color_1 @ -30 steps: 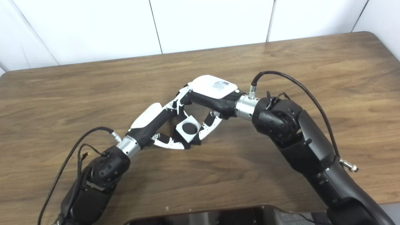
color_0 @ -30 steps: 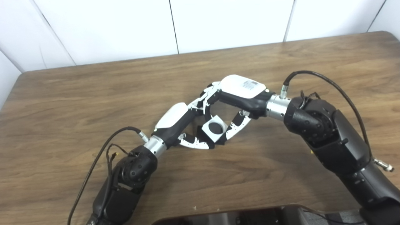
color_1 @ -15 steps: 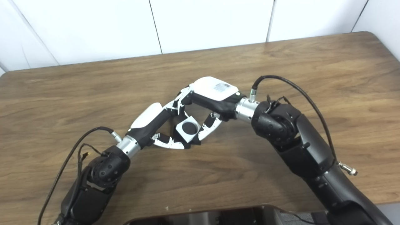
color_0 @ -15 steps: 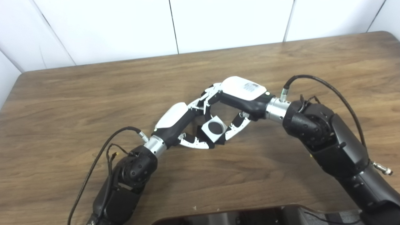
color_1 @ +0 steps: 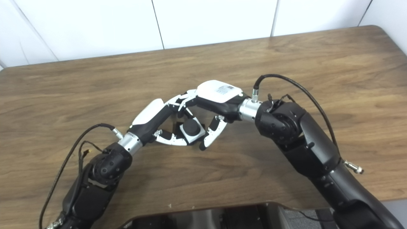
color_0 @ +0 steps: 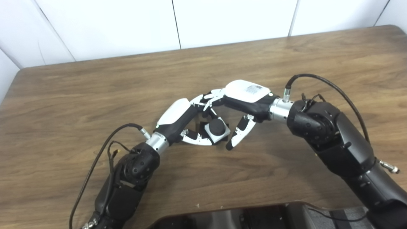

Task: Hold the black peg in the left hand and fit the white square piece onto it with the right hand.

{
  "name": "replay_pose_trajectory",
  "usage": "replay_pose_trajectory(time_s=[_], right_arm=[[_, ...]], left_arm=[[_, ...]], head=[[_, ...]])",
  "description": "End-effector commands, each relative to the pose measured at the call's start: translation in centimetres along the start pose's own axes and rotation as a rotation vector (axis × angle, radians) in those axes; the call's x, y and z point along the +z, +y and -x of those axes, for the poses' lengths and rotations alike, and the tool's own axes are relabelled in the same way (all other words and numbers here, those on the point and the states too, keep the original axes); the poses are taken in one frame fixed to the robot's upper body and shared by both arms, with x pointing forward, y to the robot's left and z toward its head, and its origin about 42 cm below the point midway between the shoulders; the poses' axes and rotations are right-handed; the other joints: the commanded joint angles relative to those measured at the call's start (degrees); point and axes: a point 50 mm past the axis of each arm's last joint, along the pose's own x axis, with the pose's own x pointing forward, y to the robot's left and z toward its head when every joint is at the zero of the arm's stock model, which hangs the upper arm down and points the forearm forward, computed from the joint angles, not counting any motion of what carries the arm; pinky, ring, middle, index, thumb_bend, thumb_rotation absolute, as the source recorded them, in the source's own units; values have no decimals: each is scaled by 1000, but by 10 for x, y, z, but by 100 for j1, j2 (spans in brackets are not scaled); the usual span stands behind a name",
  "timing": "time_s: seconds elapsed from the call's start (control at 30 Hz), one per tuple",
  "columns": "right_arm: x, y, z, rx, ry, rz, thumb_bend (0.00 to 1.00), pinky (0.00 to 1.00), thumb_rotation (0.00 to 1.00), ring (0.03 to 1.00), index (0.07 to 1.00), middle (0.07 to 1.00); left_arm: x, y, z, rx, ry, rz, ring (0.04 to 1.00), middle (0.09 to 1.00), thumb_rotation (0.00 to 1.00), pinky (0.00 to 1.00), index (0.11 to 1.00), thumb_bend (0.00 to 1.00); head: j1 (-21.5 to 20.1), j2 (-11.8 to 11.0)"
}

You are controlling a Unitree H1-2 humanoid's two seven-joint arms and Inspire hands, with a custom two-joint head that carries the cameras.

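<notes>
**Peg and piece meet over the table**

Gripping the black peg [color_0: 217,124], the left hand [color_0: 182,122] has its fingers clamped beneath the white square piece [color_0: 217,131] seated around it. The right hand [color_0: 239,105] spreads loose, thumb clear. Farther fingertips overlap, contact unclear.

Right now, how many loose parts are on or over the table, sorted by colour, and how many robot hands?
White: 1, the white square piece
Black: 1, the black peg, showing through that piece's hole
Robot hands: 2, the left hand and the right hand
Total: 4
</notes>
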Motion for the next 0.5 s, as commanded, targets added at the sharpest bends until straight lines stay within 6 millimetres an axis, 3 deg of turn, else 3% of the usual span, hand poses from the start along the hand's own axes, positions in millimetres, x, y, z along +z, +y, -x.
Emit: replay_pose_trajectory(time_s=[0.0, 0.47], right_arm=[[-1, -18, 2, -33, 23, 36, 956, 907, 274, 935, 1000, 959], [-13, -34, 12, -86, 52, 43, 923, 904, 249, 924, 977, 940]], left_arm=[[-1, -1, 2, -28, 6, -8, 969, 924, 86, 869, 491, 517], [-3, 0, 2, -32, 8, -3, 965, 924, 86, 862, 491, 517]], head=[[-3, 0], [-34, -23]])
